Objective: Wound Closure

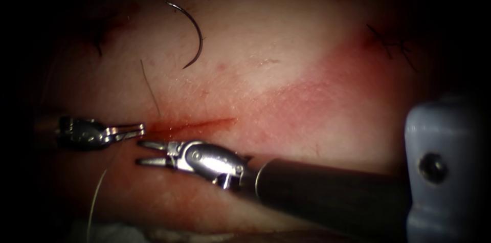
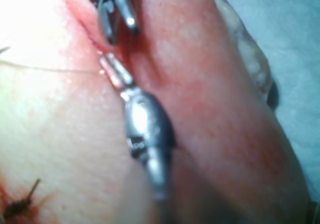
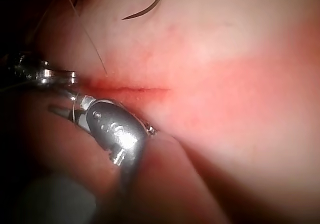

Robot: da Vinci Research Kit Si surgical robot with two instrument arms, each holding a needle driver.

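Note:
The curved needle lies free on the tissue, well above the cut and outside it; its curve is also in the right wrist view. My left tool sits at the cut's left end, jaws shut on the thread, which trails down from it. In its own view the left tool pinches the thread at the tips. My right tool lies just below the cut's left end, open and holding nothing. Another strand rises from the cut.
An older knotted stitch with cut ends sits at the far right of the tissue, and another shows in the left wrist view. Red fluid stains the tissue around the cut. Pale cloth lies beside the tissue.

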